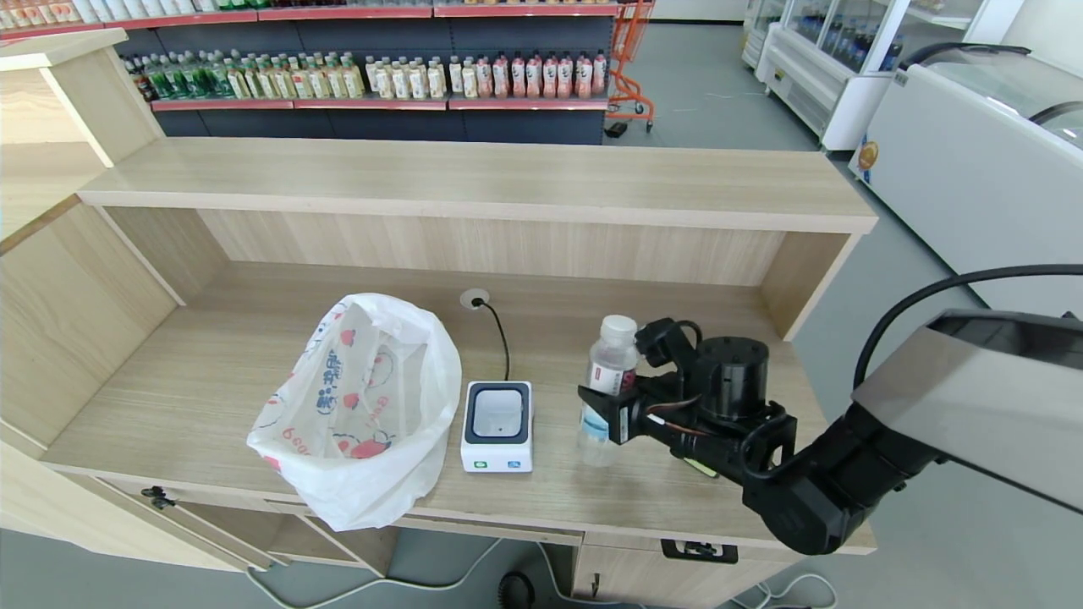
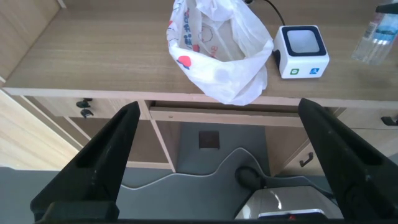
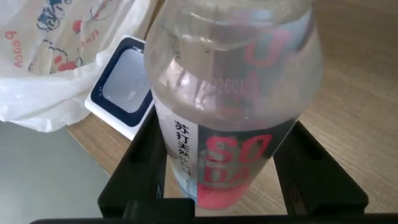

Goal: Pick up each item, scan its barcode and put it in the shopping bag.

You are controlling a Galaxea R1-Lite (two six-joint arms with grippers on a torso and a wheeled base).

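A clear water bottle with a white cap and a red-and-blue label stands upright on the wooden counter, right of the scanner. My right gripper comes in from the right at label height. In the right wrist view its fingers press both sides of the bottle. The white scanner with its dark-framed window sits mid-counter. To its left is the open white shopping bag with red print. My left gripper hangs open below the counter's front edge, holding nothing; the bag and scanner lie beyond it.
A black cable runs from the scanner to a hole at the back of the counter. A raised ledge and side walls box the counter in. Drinks shelves stand behind, and freezers to the right.
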